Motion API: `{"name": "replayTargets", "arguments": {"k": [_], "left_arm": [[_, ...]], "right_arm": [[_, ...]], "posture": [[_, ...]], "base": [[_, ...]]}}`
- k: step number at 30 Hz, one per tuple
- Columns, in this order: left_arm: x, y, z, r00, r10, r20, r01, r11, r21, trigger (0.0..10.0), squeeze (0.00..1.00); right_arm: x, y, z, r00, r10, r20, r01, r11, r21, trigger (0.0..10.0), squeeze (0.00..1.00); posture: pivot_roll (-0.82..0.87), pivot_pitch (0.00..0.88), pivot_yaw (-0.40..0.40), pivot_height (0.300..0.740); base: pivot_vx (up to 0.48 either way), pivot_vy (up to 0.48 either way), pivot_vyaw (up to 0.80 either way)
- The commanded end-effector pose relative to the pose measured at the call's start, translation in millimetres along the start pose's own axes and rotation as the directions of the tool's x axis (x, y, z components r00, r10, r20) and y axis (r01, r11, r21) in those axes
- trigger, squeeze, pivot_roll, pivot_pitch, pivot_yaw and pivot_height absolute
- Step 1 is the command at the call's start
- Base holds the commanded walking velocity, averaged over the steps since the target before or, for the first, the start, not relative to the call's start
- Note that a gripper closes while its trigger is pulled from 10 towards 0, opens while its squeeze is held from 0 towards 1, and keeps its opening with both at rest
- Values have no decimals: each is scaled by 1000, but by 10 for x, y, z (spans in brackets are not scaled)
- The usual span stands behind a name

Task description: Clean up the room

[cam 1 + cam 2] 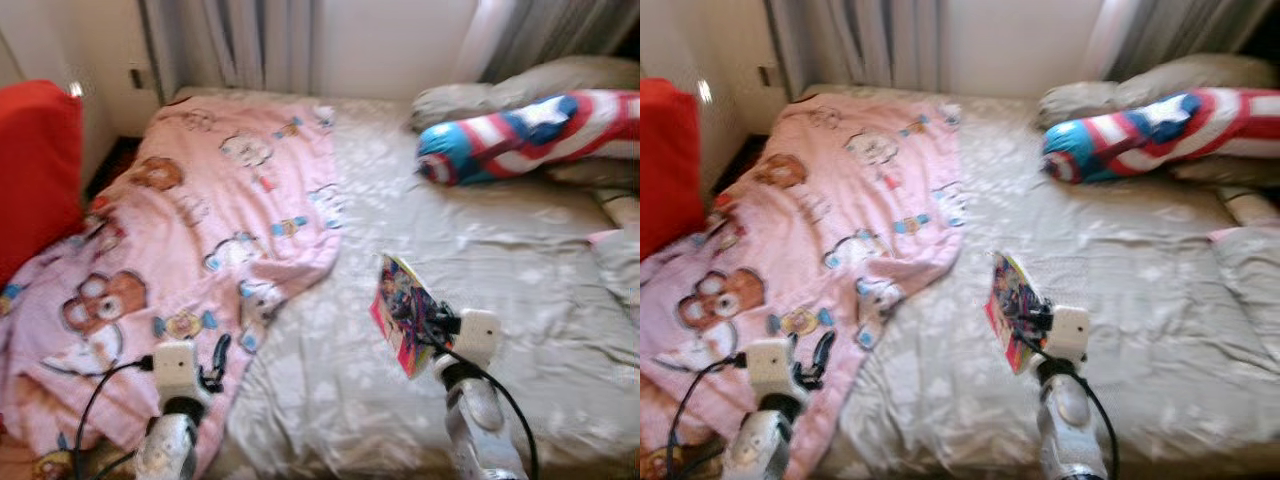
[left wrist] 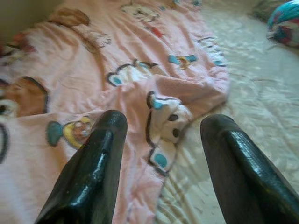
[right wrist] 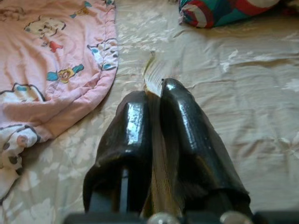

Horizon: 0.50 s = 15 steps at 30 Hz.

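A thin colourful picture book (image 1: 402, 313) stands on edge above the beige bed sheet (image 1: 480, 250), and my right gripper (image 1: 432, 330) is shut on it. In the right wrist view the book's page edge (image 3: 154, 79) sticks out between the two black fingers (image 3: 131, 130). My left gripper (image 1: 213, 363) hovers over the near edge of the pink cartoon blanket (image 1: 200, 220); its fingers (image 2: 100, 154) stand open with nothing between them.
A red, white and blue shield-print pillow (image 1: 520, 135) lies at the head of the bed against grey pillows (image 1: 500, 92). A red cushion or chair (image 1: 35, 165) stands at the left. Curtains (image 1: 250, 40) hang behind the bed.
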<state>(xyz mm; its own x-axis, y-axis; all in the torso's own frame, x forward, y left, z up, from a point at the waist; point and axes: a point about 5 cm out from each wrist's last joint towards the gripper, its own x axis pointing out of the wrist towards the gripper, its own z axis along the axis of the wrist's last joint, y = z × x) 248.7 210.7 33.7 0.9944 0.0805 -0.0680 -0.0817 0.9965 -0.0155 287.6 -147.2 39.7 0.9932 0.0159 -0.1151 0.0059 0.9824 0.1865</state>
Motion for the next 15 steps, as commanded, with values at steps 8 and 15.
{"name": "replayTargets", "arguments": {"k": [8, 15], "left_arm": [[-22, -39, -34, 1000, -15, -10, 15, 1000, -9, 10000, 0], [-22, -39, -37, 1000, -18, -12, 18, 1000, -8, 10000, 0]], "right_arm": [[4, -58, 79, 999, -17, 42, 17, 1000, -11, 10000, 0], [2, -60, 70, 999, -17, 40, 17, 1000, -10, 10000, 0]], "posture": [[74, 138, -54, 740], [76, 139, -53, 740]], "base": [[0, -263, 0], [0, -262, 0]]}}
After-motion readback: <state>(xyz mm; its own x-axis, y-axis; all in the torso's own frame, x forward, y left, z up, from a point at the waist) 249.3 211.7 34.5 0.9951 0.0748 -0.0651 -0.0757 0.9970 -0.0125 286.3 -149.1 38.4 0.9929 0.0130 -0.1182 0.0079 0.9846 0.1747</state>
